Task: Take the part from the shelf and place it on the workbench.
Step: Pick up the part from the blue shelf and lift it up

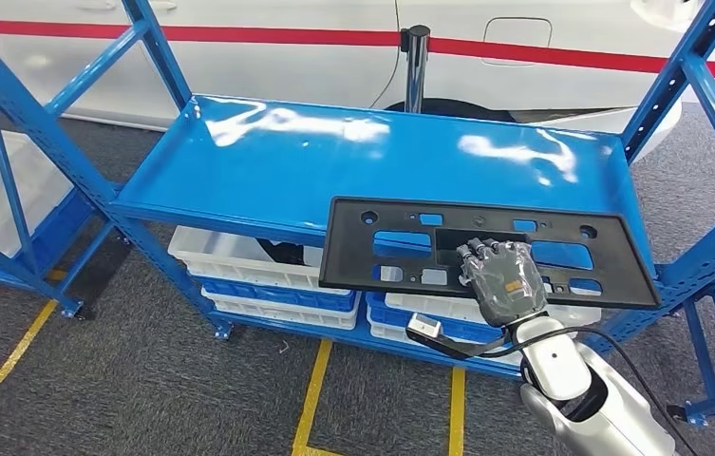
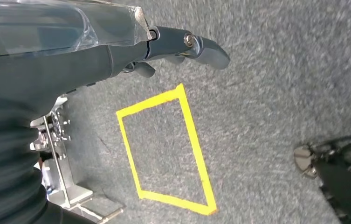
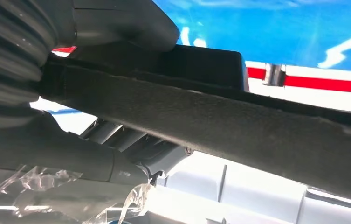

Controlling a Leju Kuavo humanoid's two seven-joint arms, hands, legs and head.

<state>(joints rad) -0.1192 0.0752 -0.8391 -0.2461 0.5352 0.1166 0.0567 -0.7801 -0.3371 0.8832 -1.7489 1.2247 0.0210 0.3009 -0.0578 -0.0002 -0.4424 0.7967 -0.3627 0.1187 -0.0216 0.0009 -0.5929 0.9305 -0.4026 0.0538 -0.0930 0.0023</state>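
Observation:
The part (image 1: 348, 252) is a flat black plastic panel with several cut-outs. It is held up at the front of the glossy blue shelf (image 1: 268, 161), toward the right, with its front edge out past the shelf's lip. My right hand (image 1: 505, 280) grips that front edge near the middle, fingers over the top. In the right wrist view the part's edge (image 3: 238, 126) runs between the thumb (image 3: 117, 23) and the fingers (image 3: 85, 158) underneath. My left hand (image 2: 117, 56) hangs over the grey carpet with its fingers loosely extended and nothing in it.
White and blue bins (image 1: 258, 275) are stacked on the tier below the shelf. Blue uprights (image 1: 676, 85) flank the shelf, and another rack (image 1: 2, 171) stands at the left. A white car is behind, with a red barrier belt in front of it. Yellow tape (image 1: 315, 389) marks the carpet.

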